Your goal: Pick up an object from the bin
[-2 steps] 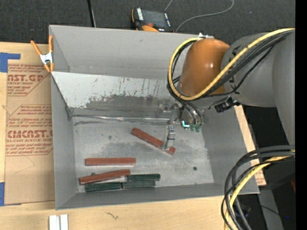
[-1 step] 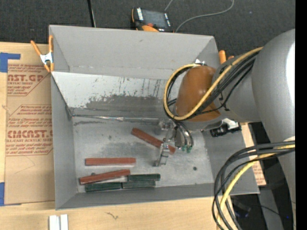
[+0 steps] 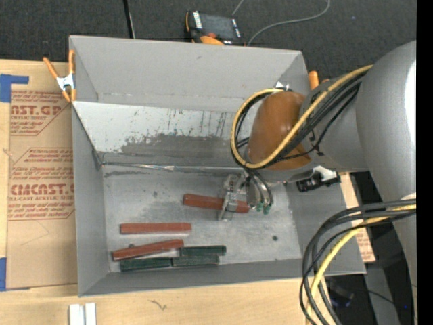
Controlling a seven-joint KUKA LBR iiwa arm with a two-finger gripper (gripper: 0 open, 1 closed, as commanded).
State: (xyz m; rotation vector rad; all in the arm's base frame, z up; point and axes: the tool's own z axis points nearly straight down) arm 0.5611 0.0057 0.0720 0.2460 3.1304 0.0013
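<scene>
My gripper (image 3: 229, 200) is low over the bin floor, right of the middle, directly on the right end of a short red-brown bar (image 3: 199, 200). That bar lies flat and runs left from under the gripper. A longer red-brown bar (image 3: 155, 228) lies by itself on the floor, lower left of the gripper.
Along the bin's front wall lie a third red-brown bar (image 3: 147, 250) and three dark green bars (image 3: 200, 252) (image 3: 145, 265), packed side by side. The arm's orange cover and looping cables hang over the bin's right side.
</scene>
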